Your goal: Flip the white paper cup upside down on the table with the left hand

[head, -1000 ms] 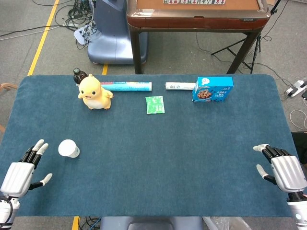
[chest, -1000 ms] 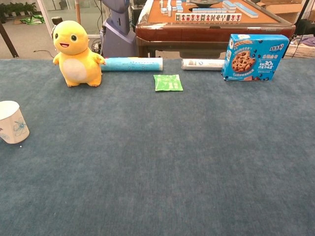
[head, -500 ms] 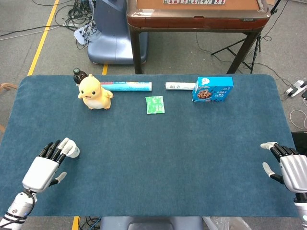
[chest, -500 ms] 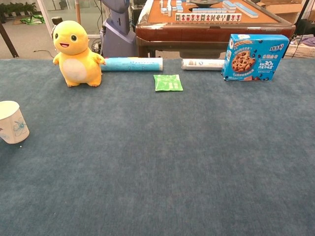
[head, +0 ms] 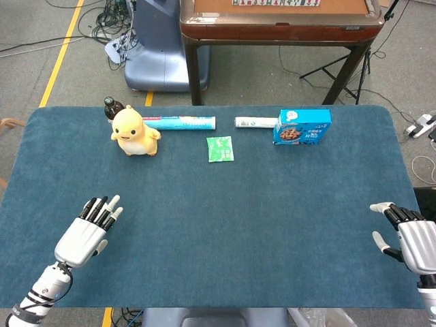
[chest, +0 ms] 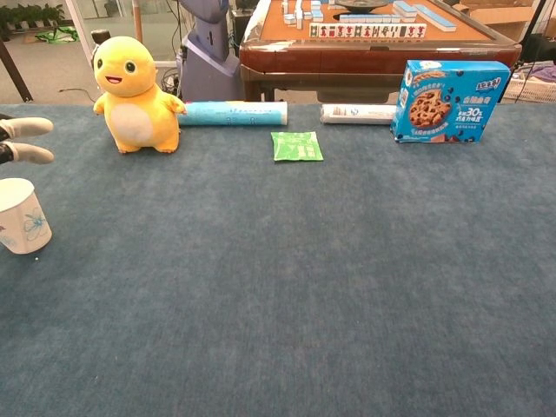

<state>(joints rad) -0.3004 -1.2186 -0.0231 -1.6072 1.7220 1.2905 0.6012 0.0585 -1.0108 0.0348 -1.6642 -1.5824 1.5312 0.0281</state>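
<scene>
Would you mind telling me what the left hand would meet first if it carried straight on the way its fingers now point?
Probably nothing soon: the left hand hovers above the white paper cup, pointing up-table and slightly right. That line seems to pass right of the yellow duck toy, over bare blue tablecloth, though depth is unclear.

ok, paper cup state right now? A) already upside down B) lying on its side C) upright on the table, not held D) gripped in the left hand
C: in the chest view the white paper cup stands mouth-up on the table, with the fingertips of the left hand above it, not touching.
</scene>
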